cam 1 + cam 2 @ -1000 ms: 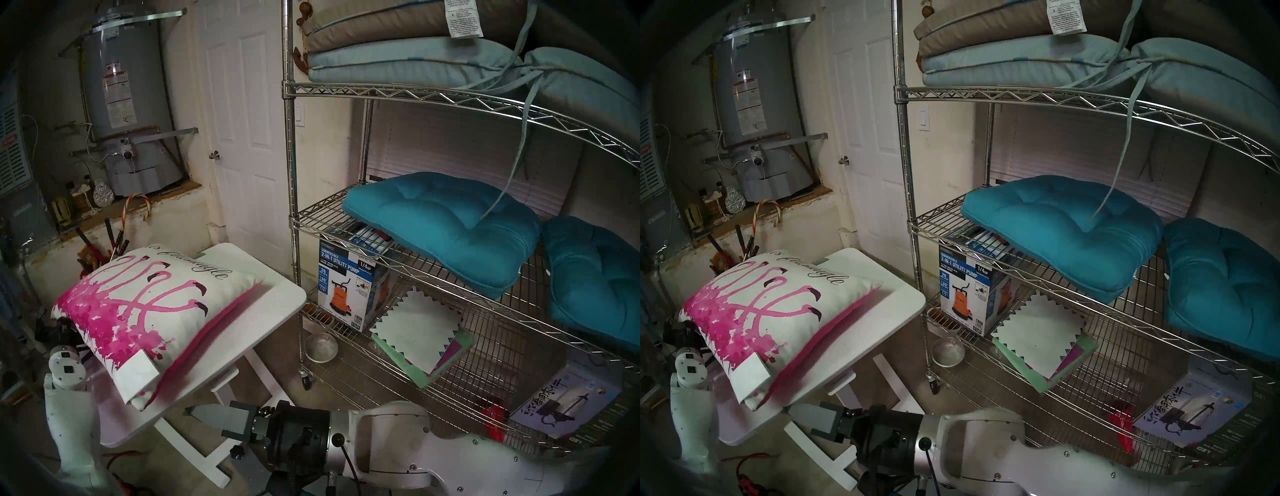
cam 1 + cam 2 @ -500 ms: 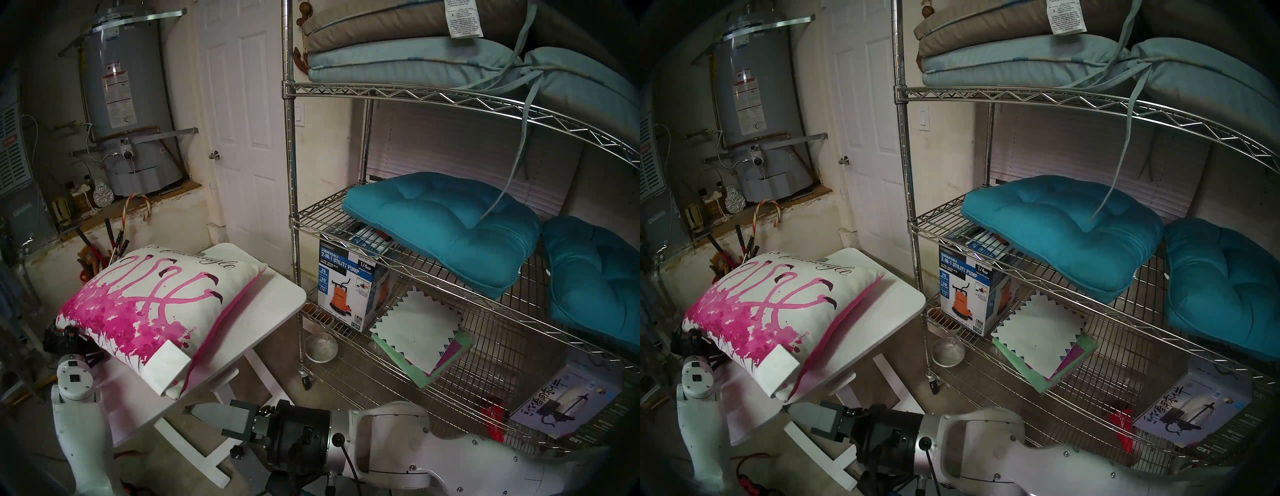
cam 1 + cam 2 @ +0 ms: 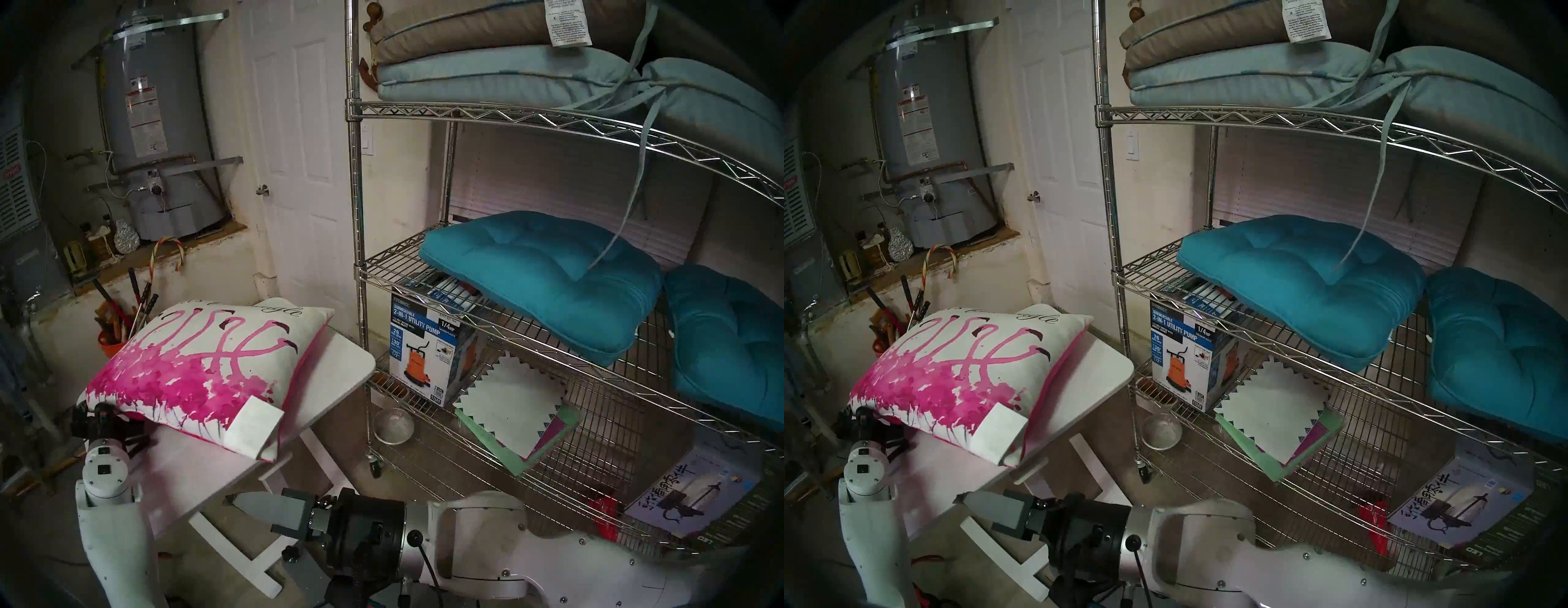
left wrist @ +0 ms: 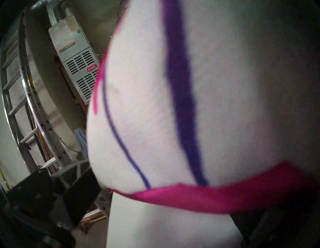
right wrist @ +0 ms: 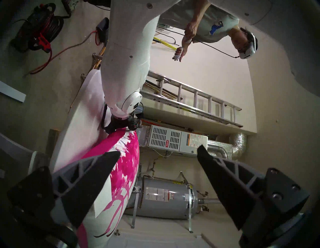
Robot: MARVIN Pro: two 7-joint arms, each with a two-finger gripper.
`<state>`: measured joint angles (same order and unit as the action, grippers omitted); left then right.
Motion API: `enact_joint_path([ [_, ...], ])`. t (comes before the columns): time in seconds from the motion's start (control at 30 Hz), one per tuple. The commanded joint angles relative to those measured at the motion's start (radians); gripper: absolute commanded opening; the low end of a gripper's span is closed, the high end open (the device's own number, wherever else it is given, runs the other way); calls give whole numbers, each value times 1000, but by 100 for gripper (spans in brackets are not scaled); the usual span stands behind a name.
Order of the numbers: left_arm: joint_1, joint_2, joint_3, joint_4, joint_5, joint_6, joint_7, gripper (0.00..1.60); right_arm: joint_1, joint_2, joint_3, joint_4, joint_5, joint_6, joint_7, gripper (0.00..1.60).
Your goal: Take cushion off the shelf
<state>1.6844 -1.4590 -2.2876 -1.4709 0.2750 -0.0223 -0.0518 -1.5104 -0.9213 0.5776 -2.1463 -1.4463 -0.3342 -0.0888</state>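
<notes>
The right jaws gape wide and empty, nearest. The left jaws meet the cushion [image 3: 203, 365] at its near corner; they are open, not gripping. It lies on the tabletop [image 3: 337, 373], clear of the shelf [image 3: 355, 170]: removal looks done, the open left jaws are just turning it on the table.

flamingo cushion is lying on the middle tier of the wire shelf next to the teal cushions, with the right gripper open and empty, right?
Not quite. The flamingo cushion lies on the white table, left of the wire shelf, as the head view shows. The right gripper is indeed open and empty.
</notes>
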Motion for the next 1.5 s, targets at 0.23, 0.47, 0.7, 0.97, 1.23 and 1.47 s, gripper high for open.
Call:
enact_joint_path([
  [0.23, 106, -164, 65, -212, -29, 64, -42, 160, -8, 4, 4, -21, -1, 21, -20, 160],
  [0.47, 158, -195, 97, -286, -46, 93, -51, 160, -11, 8, 7, -24, -2, 30, -25, 160],
  [0.7, 242, -236, 144, -380, -63, 120, -61, 160, -17, 13, 10, -25, -3, 38, -29, 160],
  [0.97, 344, -296, 178, -497, -73, 148, -65, 160, -27, 19, 16, -27, -6, 48, -37, 160],
  [1.23, 420, -344, 215, -583, -75, 180, -71, 160, -38, 27, 25, -37, -11, 63, -44, 160],
  [1.47, 492, -369, 279, -663, -75, 212, -73, 160, -55, 38, 38, -47, -17, 82, -51, 160],
])
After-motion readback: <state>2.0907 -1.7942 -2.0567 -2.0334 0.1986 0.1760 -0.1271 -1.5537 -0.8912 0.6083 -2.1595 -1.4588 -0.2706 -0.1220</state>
